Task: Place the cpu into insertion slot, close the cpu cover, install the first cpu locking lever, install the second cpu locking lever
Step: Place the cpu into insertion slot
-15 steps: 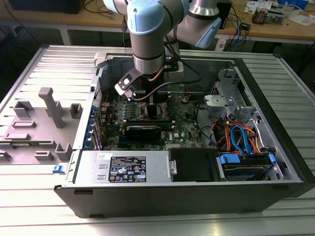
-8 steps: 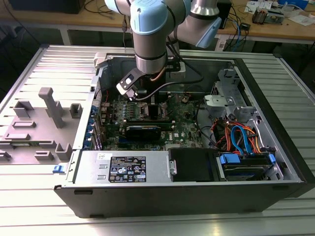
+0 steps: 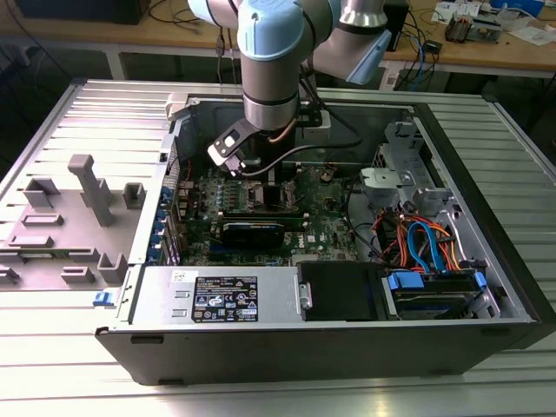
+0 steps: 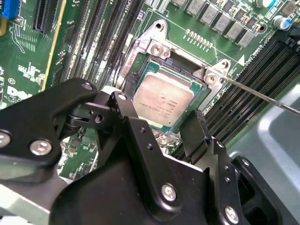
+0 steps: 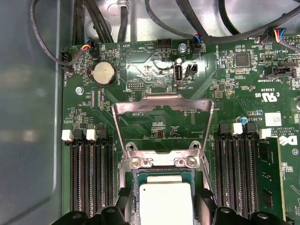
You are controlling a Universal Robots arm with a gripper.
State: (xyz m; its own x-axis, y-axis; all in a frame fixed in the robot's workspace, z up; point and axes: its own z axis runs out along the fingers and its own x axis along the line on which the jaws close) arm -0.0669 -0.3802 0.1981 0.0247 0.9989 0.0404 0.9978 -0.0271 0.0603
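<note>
- The gripper (image 4: 157, 112) hangs just over the slot (image 4: 157, 47) with its black fingers (image 4: 197, 129) spread apart, one on each side of the slot and gripping nothing.
- In the second wrist view the gripper's body covers the slot's near rim and near corner.
- The cpu (image 4: 164, 101) lies flat inside the slot, silver top up, between the two fingers. In the first wrist view its near edge is cut off by the frame.
- Whether the fingertips brush the slot's rim is hard to make out.
- A thin lever (image 4: 262, 96) runs out from one corner of the slot and away over the memory slots (image 5: 89, 178), leaving the frame before its end shows.
- The cover (image 5: 164, 99) stands raised on its hinge at the far edge of the slot, tilted back, with green board (image 5: 140, 70) visible through its window.
- Past the slot and cover sit a coin cell (image 5: 103, 73) and small connectors. Dark cables (image 5: 117, 18) cross the board's far edge.
- In the exterior view the arm (image 3: 269, 69) reaches down into the open case (image 3: 486, 226), and its wrist hides the slot.
</note>
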